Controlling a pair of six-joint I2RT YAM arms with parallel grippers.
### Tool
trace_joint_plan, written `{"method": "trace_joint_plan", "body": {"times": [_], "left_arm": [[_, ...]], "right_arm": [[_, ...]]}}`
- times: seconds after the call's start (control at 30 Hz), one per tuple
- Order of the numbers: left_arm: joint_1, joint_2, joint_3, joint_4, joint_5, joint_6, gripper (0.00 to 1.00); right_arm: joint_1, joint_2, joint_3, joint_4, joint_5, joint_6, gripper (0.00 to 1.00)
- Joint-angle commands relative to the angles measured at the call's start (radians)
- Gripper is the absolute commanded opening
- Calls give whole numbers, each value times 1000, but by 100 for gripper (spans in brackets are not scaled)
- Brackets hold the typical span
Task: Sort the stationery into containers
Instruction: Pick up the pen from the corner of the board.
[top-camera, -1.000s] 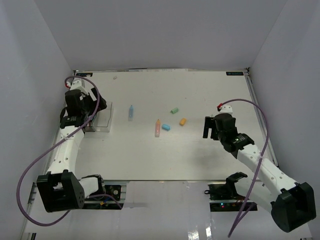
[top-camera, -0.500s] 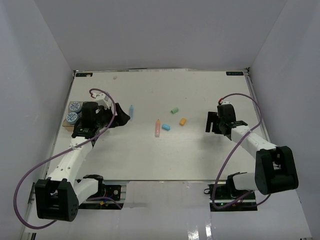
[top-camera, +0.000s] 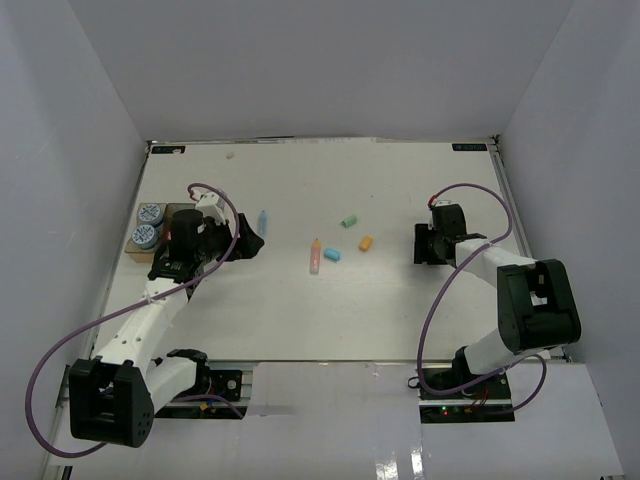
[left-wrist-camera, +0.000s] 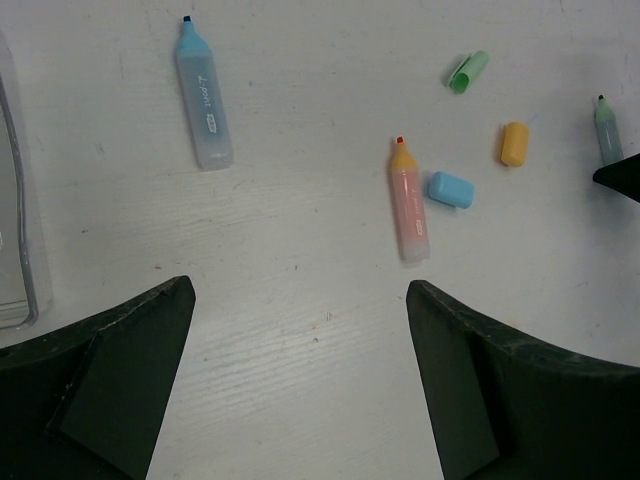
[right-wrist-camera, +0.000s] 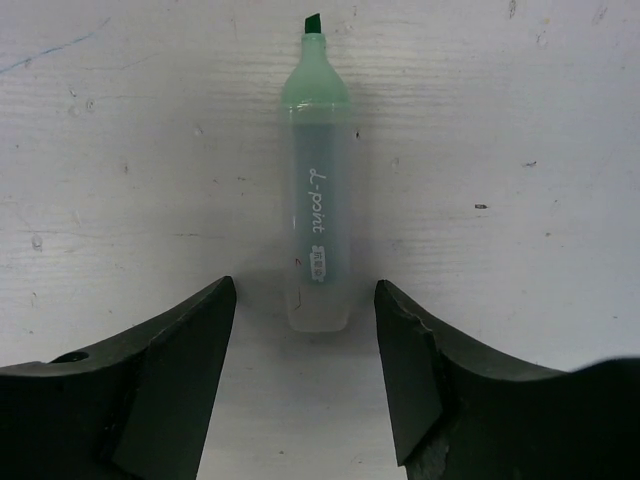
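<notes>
Since the left gripper (left-wrist-camera: 300, 300) swung off the bins (top-camera: 135, 247), fingers apart, the blue highlighter (left-wrist-camera: 203, 100) lies at its eleven o'clock. The right gripper (right-wrist-camera: 305, 288), also parted, has dropped astride the green highlighter (right-wrist-camera: 320, 220), tip toward twelve, apparently not yet touching. Only the right pick looks imminent.

My left gripper (top-camera: 248, 240) moves right, off the tan bin (top-camera: 134, 247) at the left of the frame. It now hangs beside the blue highlighter (top-camera: 262, 222), baring two patterned rolls (top-camera: 150, 212) in that bin. My right gripper (top-camera: 424, 244) stays about where it was in the frame as its arm folds toward the right edge.
</notes>
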Motion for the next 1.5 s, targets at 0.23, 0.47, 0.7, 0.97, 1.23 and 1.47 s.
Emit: {"method": "trace_joint_plan", "body": {"times": [0.23, 0.47, 0.7, 0.97, 1.23, 1.47], "left_arm": [[-12, -11, -1, 23, 11, -4, 94], [-11, -19, -7, 23, 16, -7, 93], [-11, -36, -5, 26, 49, -39, 93], [-20, -59, 13, 80, 189, -263, 92], [-196, -63, 4, 259, 73, -438, 87], [-371, -18, 27, 379, -95, -483, 86]], "right_arm": [[-5, -5, 8, -5, 9, 1, 54], [-5, -14, -6, -10, -2, 9, 44], [-2, -31, -13, -16, -17, 3, 30], [126, -187, -55, 62, -75, 81, 15], [506, -336, -58, 241, 35, 216, 15], [704, -355, -56, 433, 119, 250, 16]]}}
